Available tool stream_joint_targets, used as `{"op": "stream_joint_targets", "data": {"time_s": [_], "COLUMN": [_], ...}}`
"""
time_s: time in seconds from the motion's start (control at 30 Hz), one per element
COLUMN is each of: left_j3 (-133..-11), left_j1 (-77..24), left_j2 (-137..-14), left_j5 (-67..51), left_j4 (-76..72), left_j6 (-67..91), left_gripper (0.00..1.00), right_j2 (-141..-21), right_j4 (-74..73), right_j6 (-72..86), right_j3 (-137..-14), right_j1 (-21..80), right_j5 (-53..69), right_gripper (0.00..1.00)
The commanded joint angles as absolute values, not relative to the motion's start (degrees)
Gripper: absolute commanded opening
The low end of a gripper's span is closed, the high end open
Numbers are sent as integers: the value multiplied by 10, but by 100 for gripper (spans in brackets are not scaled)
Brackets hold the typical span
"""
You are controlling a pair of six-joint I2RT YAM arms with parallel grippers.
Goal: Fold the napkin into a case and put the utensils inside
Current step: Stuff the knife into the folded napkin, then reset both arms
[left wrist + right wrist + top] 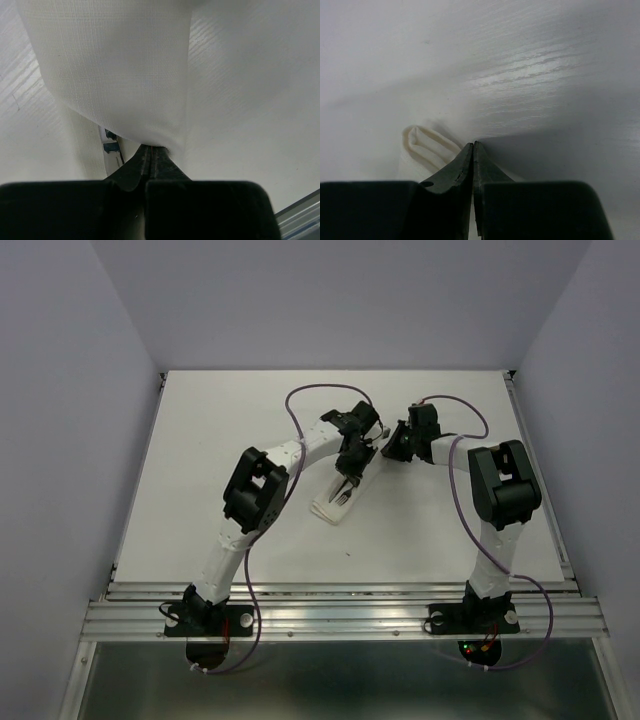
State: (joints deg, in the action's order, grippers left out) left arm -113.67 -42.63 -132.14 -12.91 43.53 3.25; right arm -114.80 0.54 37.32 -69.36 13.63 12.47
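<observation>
The napkin point(328, 508) lies mid-table as a narrow folded case slanting toward the far right, with the tines of a silver fork point(343, 494) showing on it. My left gripper point(350, 462) is over its middle part, shut on a napkin flap. In the left wrist view the flap point(115, 65) hangs from the pinched tips of the gripper point(151, 146), and a bit of shiny utensil point(111, 146) shows under it. My right gripper point(388, 448) is at the far end. Its tips point(473, 143) are shut at the napkin's rolled edge point(427, 145). The knife shows beside the fork.
The white tabletop point(200, 470) is walled on three sides. Purple cables point(300, 400) loop over both arms. A metal rail point(340, 605) runs along the near edge by the arm bases.
</observation>
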Motion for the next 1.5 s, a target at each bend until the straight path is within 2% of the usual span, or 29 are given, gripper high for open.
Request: {"op": "stream_joint_targets", "data": {"time_s": [0.0,0.2,0.43,0.73,0.87,0.97,1.17,1.3,1.47], "left_j3": [-1169,-1166,-1147,-1118,-1097,-1082,-1022,-921,-795], "left_j1": [-425,-424,-424,-424,-424,-424,-410,-393,-378], "left_j2": [-1315,-1314,-1286,-1247,-1211,-1183,-1111,-1054,-992], "left_j5": [-132,-117,-98,-80,-57,-26,-8,-10,-39], "left_j4": [434,438,445,450,459,465,451,407,320], "left_j6": [24,26,33,39,41,43,53,79,135], "left_gripper": [0,0,27,40,41,41,41,39,38], "right_j2": [-1135,-1135,-1132,-1128,-1111,-1093,-1048,-1002,-991], "right_j4": [-7,-9,-10,-15,-33,-47,-56,-39,-56], "right_j6": [368,367,367,365,353,348,343,358,340], "right_j3": [-684,-683,-683,-686,-689,-691,-686,-644,-656], "right_j1": [148,148,148,148,148,148,148,165,214], "right_j5": [121,120,120,115,82,48,39,21,30], "right_gripper": [9,9,9,13,21,24,24,24,20]}}
